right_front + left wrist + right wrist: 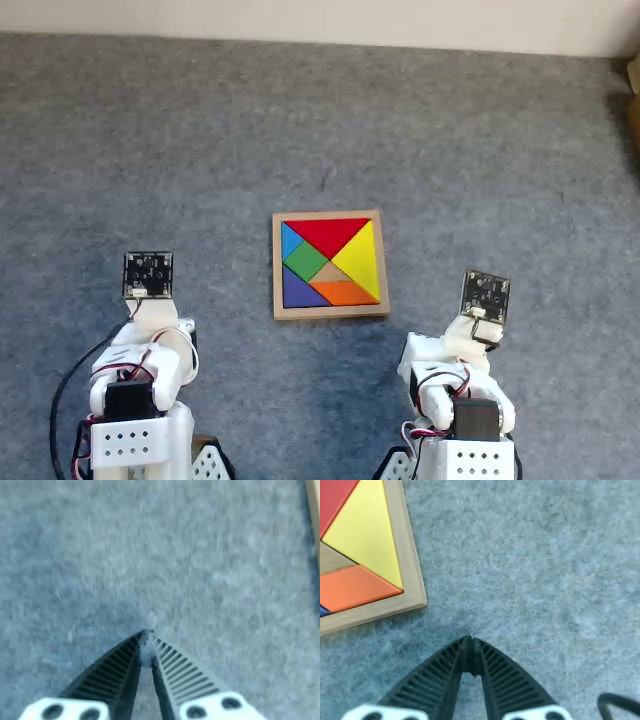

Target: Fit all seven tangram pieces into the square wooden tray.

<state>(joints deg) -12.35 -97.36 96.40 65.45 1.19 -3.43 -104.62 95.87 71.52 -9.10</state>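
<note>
Lying flat in the middle of the grey carpeted surface (200,140): square wooden tray (330,314), holding all seven tangram pieces (306,262) edge to edge, among them a large red triangle (328,235) and a large yellow triangle (360,262). Hanging over bare surface left of the tray: left gripper (147,636), jaws pressing together, empty. Hovering just off the tray's near right corner: right gripper (470,642), jaws likewise pressing together, gripping nothing.

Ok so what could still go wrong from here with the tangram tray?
The shut right end effector sits near a corner of the wooden tray; moving forward could nudge the tray and jostle the yellow triangle. Also, the tan centre triangle matches the tray's wood, so it may be a bare gap rather than a piece; I cannot tell.
</note>
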